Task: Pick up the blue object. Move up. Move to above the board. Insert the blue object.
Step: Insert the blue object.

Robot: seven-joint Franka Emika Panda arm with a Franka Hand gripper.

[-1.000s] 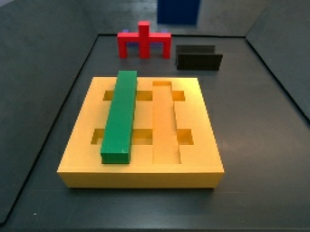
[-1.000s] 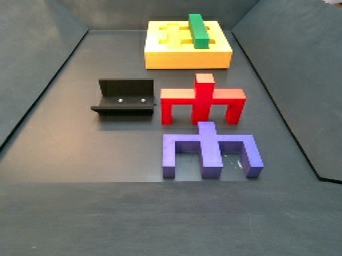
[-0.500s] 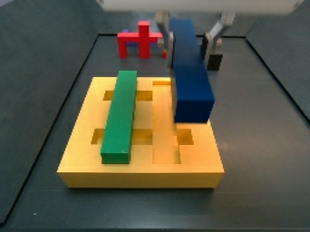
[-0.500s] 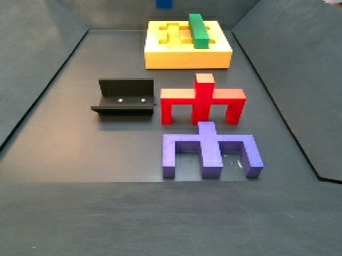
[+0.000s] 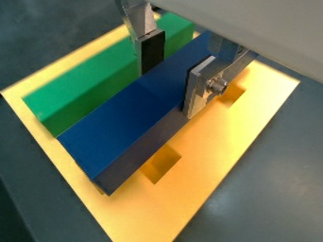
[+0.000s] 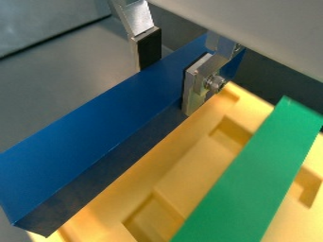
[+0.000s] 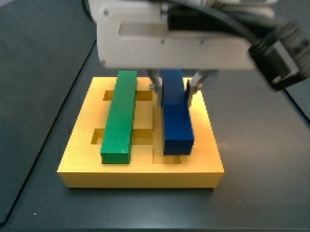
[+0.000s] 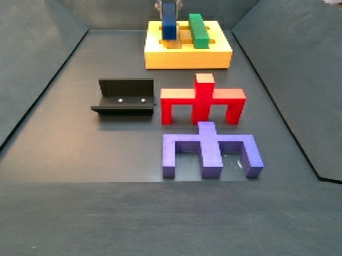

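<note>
Board (image 7: 85, 163) on dark surface (image 8: 80, 200), green bar (image 7: 119, 118) in one groove; pincer (image 5: 177, 77) pinching blue object (image 7: 177, 122) over the neighbouring groove.

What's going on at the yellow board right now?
The gripper is over the yellow board, its fingers closed on the blue bar. The bar is held above a groove beside the green bar. It is not seated yet. The red piece, purple piece and fixture stand apart.
</note>
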